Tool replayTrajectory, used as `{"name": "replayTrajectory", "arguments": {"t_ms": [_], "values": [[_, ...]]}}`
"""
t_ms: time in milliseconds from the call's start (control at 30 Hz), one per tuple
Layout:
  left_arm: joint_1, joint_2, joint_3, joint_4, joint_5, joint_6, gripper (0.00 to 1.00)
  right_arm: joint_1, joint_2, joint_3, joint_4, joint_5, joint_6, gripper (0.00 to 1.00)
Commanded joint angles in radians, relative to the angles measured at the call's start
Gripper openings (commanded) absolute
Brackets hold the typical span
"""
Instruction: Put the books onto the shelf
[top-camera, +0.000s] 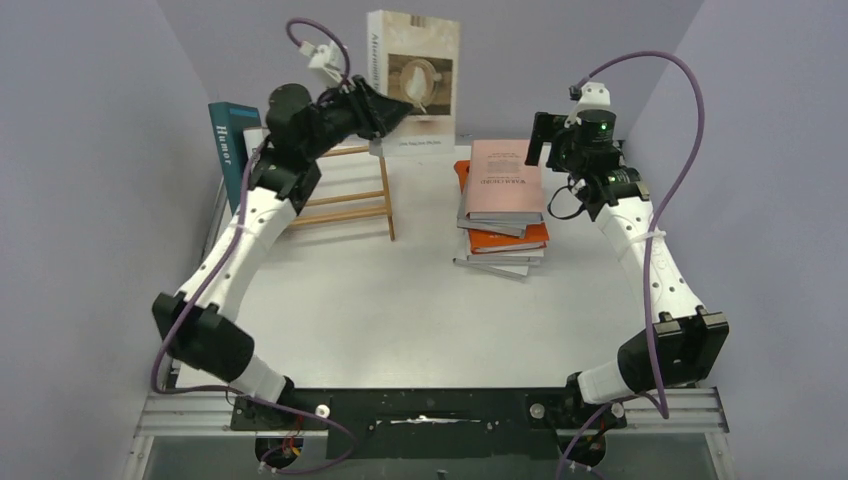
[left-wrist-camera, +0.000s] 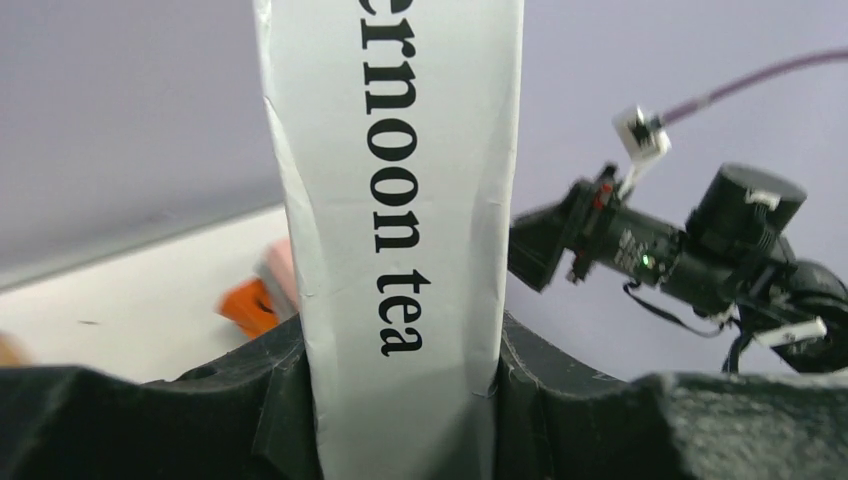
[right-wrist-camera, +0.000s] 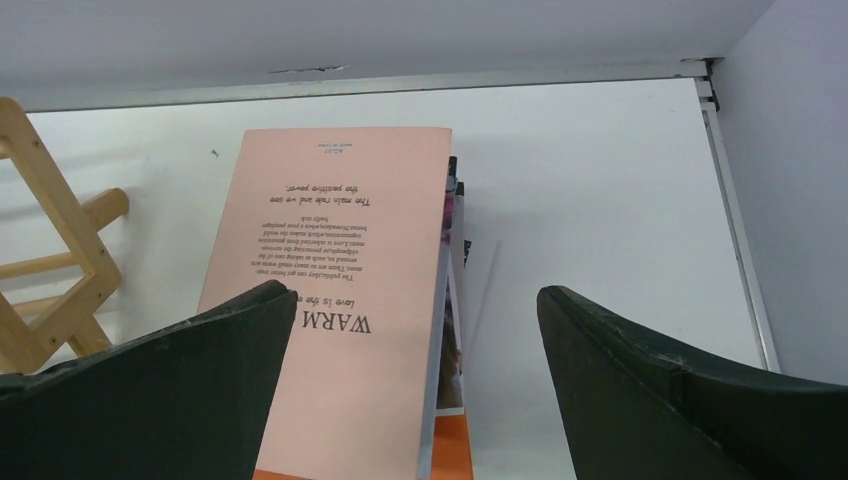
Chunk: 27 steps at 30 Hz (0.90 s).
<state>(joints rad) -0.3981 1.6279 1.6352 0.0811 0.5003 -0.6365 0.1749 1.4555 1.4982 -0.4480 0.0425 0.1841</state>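
Left jaws: clamped on the white "Afternoon tea" book. The book is held upright in the air, well above the worktop, just right of the shelf, front cover toward the top camera. The left arm reaches it from the left.

In the left wrist view the spine runs straight up out of the jaws. A black finger presses each face, closed to the book's thickness. The lower edge is clear of the worktop.

Shelf: light wood, at the back left. The teal "Humor" book stands upright at its far left end. The rest of the rack is partly hidden behind the left arm.

Right jaws: wide apart, holding nothing. They hang over the stack of books lying flat right of centre, at the stack's right-hand side.

In the right wrist view the pink "WARM" book tops the stack. It sits below and between the two fingers, nearer the left finger; no contact visible. An orange book shows under it. A corner of the shelf is at the left edge of that view.

Stack and shelf are apart, with bare worktop between them.
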Motion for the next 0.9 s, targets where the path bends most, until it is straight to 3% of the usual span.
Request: {"name": "replayTrajectory", "arguments": {"t_ms": [0,100,200,867], "values": [[0.04,-0.205,0.02,-0.17,-0.35,0.196,0.0,-0.012,-0.021,-0.025,0.044,0.02,0.007,0.98],[0.046,-0.263,-0.04,-0.258,-0.587,0.302,0.0,-0.016,-0.025,-0.034,0.048,0.008,0.009,0.98],[0.076,-0.277,-0.104,-0.291,-0.739,0.36,0.0,-0.018,-0.025,-0.043,0.056,-0.006,0.012,0.98],[0.278,-0.202,-0.578,-0.004,-0.815,0.405,0.0,-0.018,-0.038,-0.116,0.065,-0.039,0.025,0.98]]}}
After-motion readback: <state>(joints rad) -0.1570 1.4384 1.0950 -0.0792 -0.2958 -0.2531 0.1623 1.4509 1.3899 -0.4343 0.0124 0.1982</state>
